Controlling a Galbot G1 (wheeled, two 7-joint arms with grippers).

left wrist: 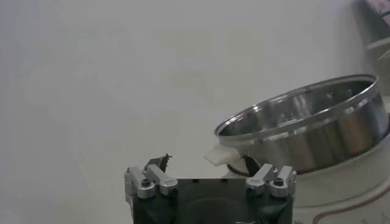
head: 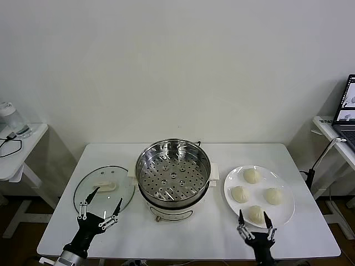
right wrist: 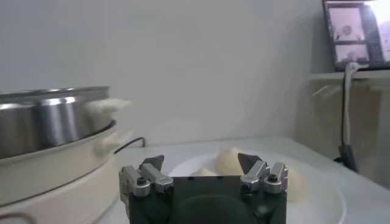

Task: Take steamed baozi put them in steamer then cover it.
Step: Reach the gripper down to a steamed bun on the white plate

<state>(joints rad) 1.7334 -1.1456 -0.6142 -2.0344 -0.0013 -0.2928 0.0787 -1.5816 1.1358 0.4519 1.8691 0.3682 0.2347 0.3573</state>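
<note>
Several cream-white baozi [head: 256, 213] lie on a white plate [head: 230, 180] at the right of the table. The steel steamer [head: 173, 172] stands open in the middle, its perforated tray bare; it also shows in the left wrist view [left wrist: 304, 131] and the right wrist view [right wrist: 52, 115]. The glass cover [head: 104, 188] with a cream handle lies flat on the table to the left of the steamer. My left gripper [head: 99, 210] is open, high above the near edge of the cover. My right gripper [head: 255, 224] is open and empty, just in front of the nearest baozi [right wrist: 228, 159].
A side table with a bottle [head: 12, 119] and cable stands at far left. A laptop [head: 345, 111] sits on a desk at far right. The white table's front edge [head: 188, 256] lies just below both grippers.
</note>
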